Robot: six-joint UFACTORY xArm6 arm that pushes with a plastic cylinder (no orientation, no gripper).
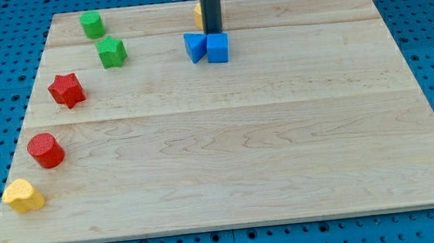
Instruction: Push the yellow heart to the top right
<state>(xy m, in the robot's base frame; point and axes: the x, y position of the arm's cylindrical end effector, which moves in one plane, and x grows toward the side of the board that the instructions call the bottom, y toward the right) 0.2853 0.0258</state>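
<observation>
While tip (213,32) sits by blue blocks (207,46) near top edge, no pincer fitted; yellow heart (23,196), bottom-left corner, prob. best pushed from its lower-left.

green cylinder (92,24) | green star (112,52) | red star (66,90) | red cylinder (46,150) | blue blocks (207,46) touching

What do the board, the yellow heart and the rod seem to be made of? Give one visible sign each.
Board: pale wood, matt, judging by grain lines and plank seams.
Yellow heart: probably painted wood or plastic; even colour, soft sheen, rounded edges.
Rod, ending at my tip by the blue blocks: dark, smooth, perhaps metal or plastic; unclear.
</observation>
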